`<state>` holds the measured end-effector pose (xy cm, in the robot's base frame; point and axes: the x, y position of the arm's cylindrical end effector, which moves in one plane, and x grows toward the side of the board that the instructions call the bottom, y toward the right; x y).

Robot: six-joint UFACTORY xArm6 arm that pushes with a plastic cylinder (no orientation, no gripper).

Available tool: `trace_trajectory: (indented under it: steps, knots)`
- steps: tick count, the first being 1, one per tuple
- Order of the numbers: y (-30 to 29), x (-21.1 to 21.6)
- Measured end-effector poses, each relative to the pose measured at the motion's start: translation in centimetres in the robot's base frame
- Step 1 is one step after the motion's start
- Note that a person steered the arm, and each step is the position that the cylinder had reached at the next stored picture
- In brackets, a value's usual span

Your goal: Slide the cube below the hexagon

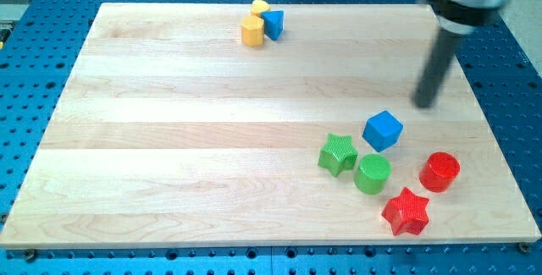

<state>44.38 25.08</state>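
Note:
A blue cube [383, 129] lies on the wooden board at the view's right, just above a green star and a green cylinder. A yellow hexagon [252, 31] sits near the top edge, with a small yellow block [259, 7] behind it and a blue triangular block [273, 24] touching its right side. My tip [423, 104] is on the board above and to the right of the blue cube, a short gap apart from it. The rod rises toward the view's top right.
A green star [338, 154], a green cylinder [373, 173], a red cylinder [439, 172] and a red star [406, 211] cluster at the lower right. The wooden board [169, 140] lies on a blue perforated table [34, 21].

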Motion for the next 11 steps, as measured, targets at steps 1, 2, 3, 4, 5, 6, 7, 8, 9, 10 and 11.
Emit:
trace_trajectory:
  steps: [1, 2, 3, 4, 5, 6, 7, 8, 9, 10, 11]
  knots:
    - [-3.6, 4.4]
    - [-10.5, 5.3]
    - [-17.1, 3.3]
    - [-17.6, 3.1]
    - [-17.6, 3.1]
    - [-18.5, 1.8]
    - [-20.7, 0.0]
    - [-21.7, -0.1]
    - [-23.7, -1.5]
    - [-25.5, -3.1]
    - [-25.1, -0.7]
